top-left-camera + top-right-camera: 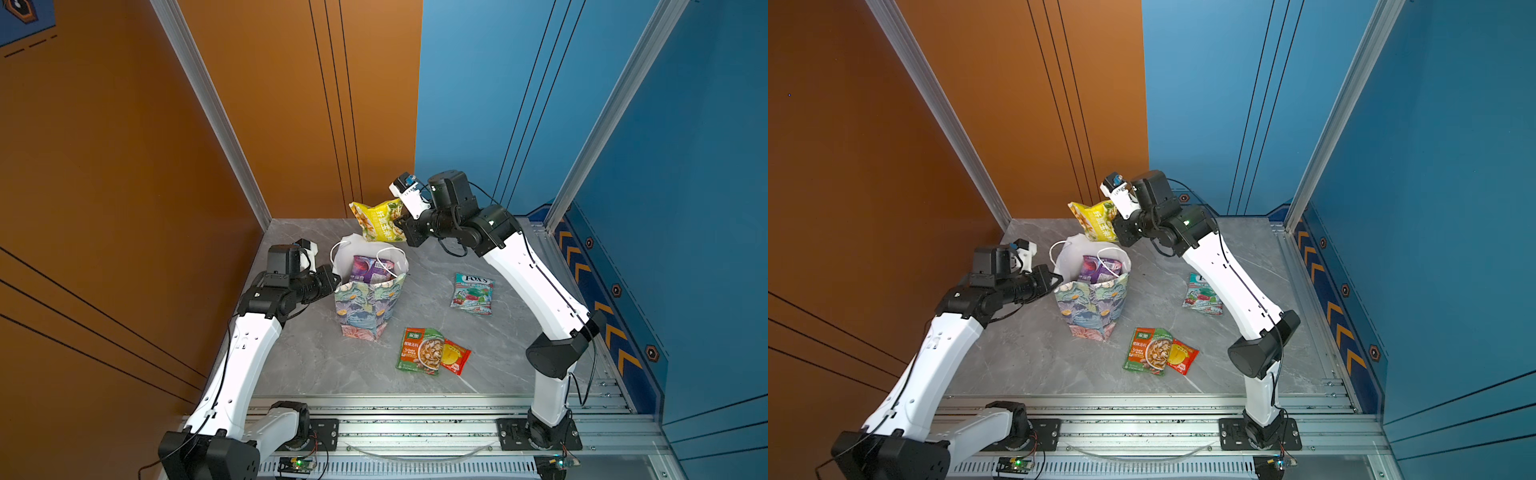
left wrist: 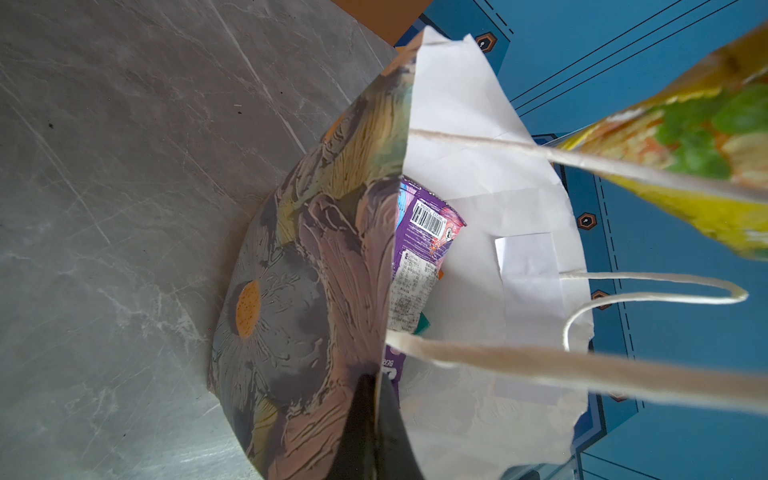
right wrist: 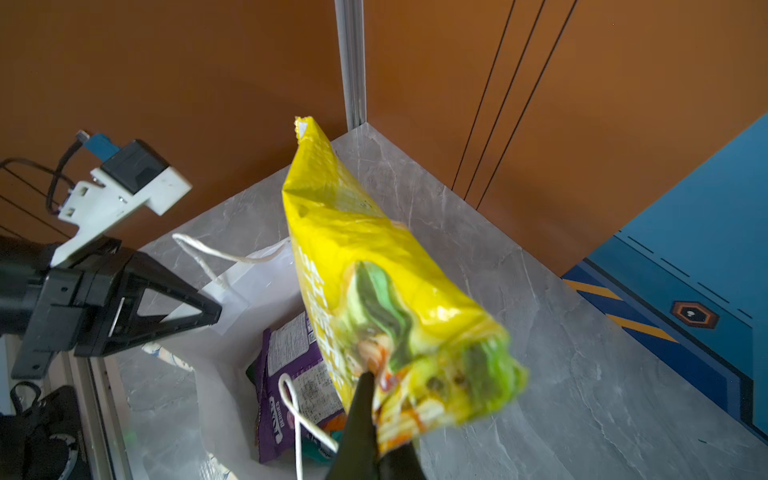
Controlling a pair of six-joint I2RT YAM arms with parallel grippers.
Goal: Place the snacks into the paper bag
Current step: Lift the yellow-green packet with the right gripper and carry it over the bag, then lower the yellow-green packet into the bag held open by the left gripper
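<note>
Bare grey tabletop (image 1: 299,365) runs from the orange wall to the bag, with open room there.
Left gripper (image 1: 336,281) is pinched onto the left rim of the paper bag (image 1: 370,309). The bag stands upright with its mouth open and its cord handles loose.
Inside, a purple packet (image 1: 371,269) stands on end, with a teal corner beneath it.
Yellow-green packet (image 1: 378,220) is in the air above the bag's far rim, not touching it. Its long axis runs left from the fingers toward the orange wall, printed face up. Right gripper (image 1: 401,222) is clamped on its right end.
Green-orange sachet (image 1: 419,351) lies flat, and the red sachet (image 1: 455,356) touches it.
Teal FOX'S packet (image 1: 473,293) lies flat beside the right arm, with free tabletop around it.
</note>
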